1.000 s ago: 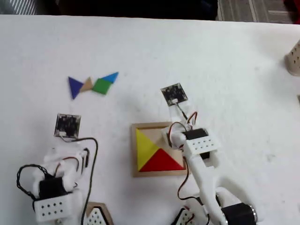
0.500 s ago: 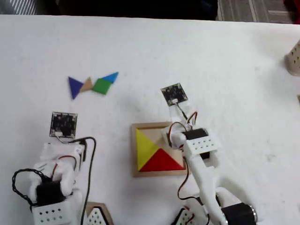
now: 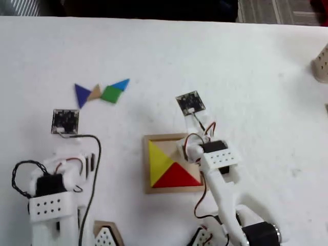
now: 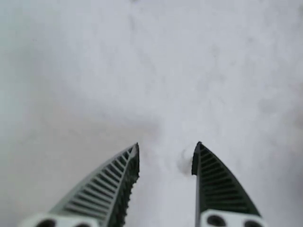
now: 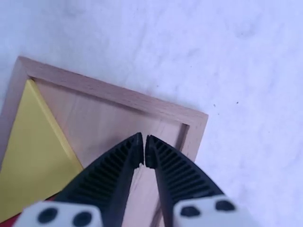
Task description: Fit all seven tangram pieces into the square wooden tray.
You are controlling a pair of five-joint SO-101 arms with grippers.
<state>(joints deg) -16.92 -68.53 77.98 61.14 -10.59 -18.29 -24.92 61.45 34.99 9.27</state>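
Yellow triangle (image 3: pixel 159 159), red triangle (image 3: pixel 177 178), pale wooden tray (image 3: pixel 164 138), white table (image 3: pixel 230 61).

I'm seeing bright, even light washing out the white worktop (image 3: pixel 230 66); a soft shadow is lying beside the left gripper (image 4: pixel 167 145), the high view's upper edge showing dark.

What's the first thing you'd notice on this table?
The bright yellow triangle and red triangle sitting in the wooden tray mid-table, with the right gripper shut over its bare wood. Farther back on the left lies a colourful cluster of loose pieces.
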